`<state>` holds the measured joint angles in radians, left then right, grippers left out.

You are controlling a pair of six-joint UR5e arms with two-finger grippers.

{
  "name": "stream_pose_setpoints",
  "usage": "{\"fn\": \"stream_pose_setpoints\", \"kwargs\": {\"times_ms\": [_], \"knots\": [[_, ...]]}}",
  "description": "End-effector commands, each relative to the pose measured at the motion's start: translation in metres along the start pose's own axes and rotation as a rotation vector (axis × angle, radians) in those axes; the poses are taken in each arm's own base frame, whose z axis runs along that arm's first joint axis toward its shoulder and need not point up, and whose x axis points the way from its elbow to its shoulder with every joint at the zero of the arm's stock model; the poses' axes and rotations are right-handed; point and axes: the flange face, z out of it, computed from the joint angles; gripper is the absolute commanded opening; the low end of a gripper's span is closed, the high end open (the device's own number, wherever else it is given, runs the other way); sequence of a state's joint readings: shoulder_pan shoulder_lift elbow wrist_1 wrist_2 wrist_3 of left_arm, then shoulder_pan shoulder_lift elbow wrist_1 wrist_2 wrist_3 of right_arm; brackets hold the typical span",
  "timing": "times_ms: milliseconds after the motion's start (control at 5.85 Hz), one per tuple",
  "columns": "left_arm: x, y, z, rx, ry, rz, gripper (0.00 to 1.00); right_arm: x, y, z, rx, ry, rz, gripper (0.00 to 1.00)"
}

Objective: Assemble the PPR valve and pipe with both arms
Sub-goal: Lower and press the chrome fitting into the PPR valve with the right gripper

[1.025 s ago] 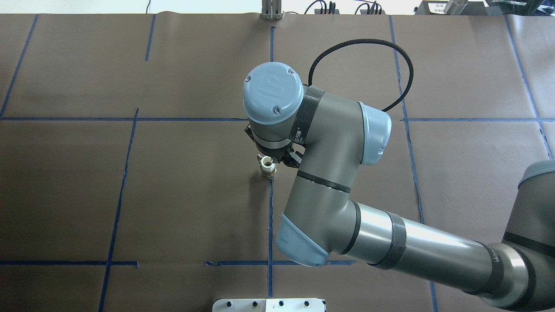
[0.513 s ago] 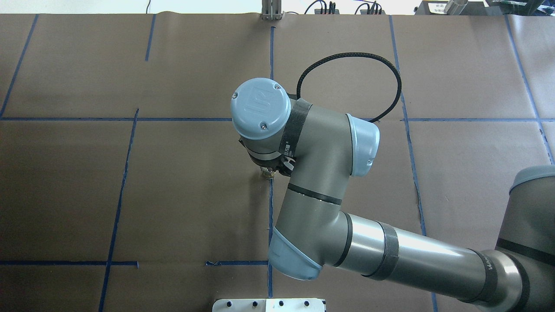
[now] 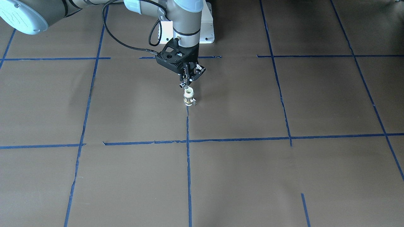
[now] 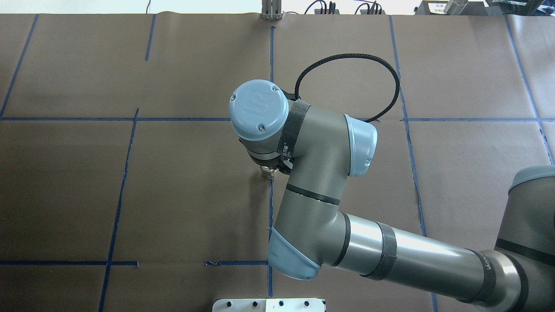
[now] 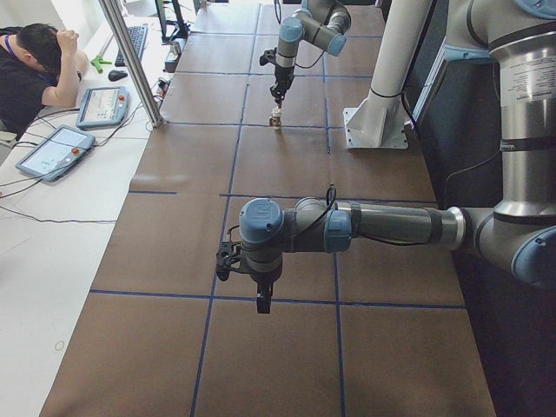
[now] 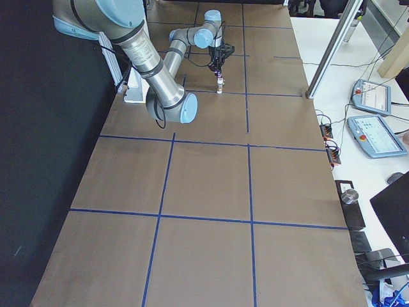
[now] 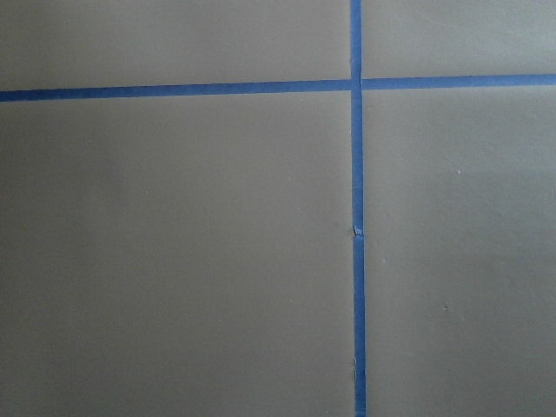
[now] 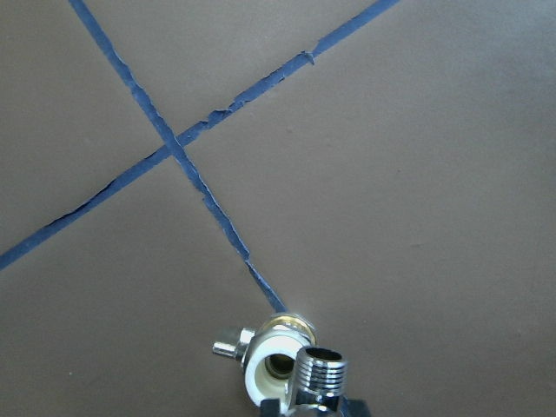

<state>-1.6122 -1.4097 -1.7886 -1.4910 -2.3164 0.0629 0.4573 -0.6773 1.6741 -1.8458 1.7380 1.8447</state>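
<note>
The PPR valve (image 3: 188,96) stands upright on the brown table, white end up, brass below, with its metal tab to one side. It also shows in the right wrist view (image 8: 268,365) and peeks out under the wrist in the overhead view (image 4: 269,174). My right gripper (image 3: 188,79) is shut on the chrome pipe (image 3: 183,85) and holds it just above and beside the valve's open top; its threaded end (image 8: 320,372) overlaps the valve's rim. I cannot tell if they touch. My left gripper (image 5: 261,300) hangs over bare table far away; I cannot tell if it is open.
The white pedestal (image 3: 206,31) stands behind the valve at the table's robot side. Blue tape lines (image 3: 188,142) cross the brown cover. An operator (image 5: 35,61) and tablets (image 5: 54,149) are at a side table beyond a metal post (image 5: 130,61).
My right wrist moved left and toward the valve with the pipe, so it now covers most of the valve in the overhead view. The valve has not moved.
</note>
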Motion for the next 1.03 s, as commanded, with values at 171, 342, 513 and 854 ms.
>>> {"fn": "stream_pose_setpoints", "kwargs": {"times_ms": [171, 342, 513, 854], "knots": [[-0.0004, 0.0007, 0.0005, -0.001, 0.000, -0.001, 1.00, -0.0026, -0.0001, -0.0026, 0.002, -0.008, -0.001, 0.00], [0.0000, 0.0000, 0.0000, 0.000, 0.000, 0.000, 1.00, -0.0026, -0.0001, -0.0026, 0.002, -0.008, 0.001, 0.00], [0.0000, 0.0000, 0.0000, 0.000, 0.000, 0.000, 1.00, -0.0028, -0.0002, -0.0020, 0.002, -0.008, -0.001, 0.00], [0.0001, 0.0000, 0.0000, 0.000, 0.001, 0.000, 1.00, -0.0042, -0.0001, -0.0012, 0.001, -0.017, -0.009, 0.00]]}}
